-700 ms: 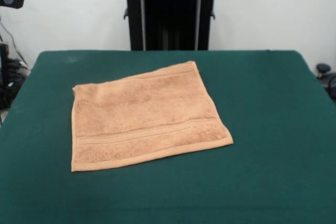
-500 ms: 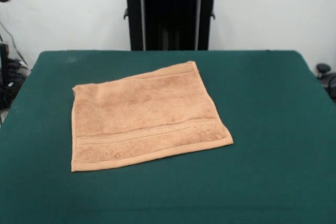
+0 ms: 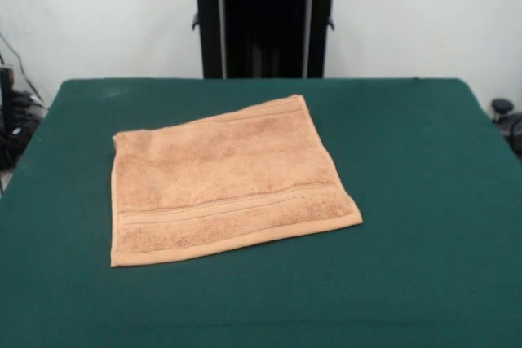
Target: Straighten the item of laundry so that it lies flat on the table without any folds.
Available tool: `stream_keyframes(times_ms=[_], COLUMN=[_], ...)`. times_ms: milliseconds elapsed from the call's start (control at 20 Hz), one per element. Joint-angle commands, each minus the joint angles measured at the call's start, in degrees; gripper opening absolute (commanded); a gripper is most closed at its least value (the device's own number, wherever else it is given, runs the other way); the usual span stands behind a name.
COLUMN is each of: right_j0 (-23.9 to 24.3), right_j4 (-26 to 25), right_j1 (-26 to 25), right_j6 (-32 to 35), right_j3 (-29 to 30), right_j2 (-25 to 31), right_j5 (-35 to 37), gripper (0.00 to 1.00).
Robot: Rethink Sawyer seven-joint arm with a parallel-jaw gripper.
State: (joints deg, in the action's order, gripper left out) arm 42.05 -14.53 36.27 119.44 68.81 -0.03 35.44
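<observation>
We see no gripper in this view, so its state cannot be told; the dark object at the upper-left corner earlier has gone. The towel (image 3: 224,181) lies spread flat, unmoved, left of centre on the green table (image 3: 424,201).

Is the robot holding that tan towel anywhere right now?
Nothing is held. The tan terry-cloth towel lies by itself on the dark green table, and no gripper appears in the picture.
</observation>
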Motion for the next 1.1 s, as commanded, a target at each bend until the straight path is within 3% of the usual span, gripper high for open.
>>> stream_keyframes(times_ms=[50, 400, 1100], right_j0=[-1.0, -0.2, -4.0], right_j4=[-3.6, -4.5, -2.9], right_j1=[-0.2, -0.6, 0.9], right_j6=[-19.2, -18.3, -7.2], right_j3=[7.2, 8.4, 14.8], right_j2=[9.4, 10.5, 9.5], right_j5=[7.0, 6.4, 4.3], gripper=[0.0, 0.0, 0.0])
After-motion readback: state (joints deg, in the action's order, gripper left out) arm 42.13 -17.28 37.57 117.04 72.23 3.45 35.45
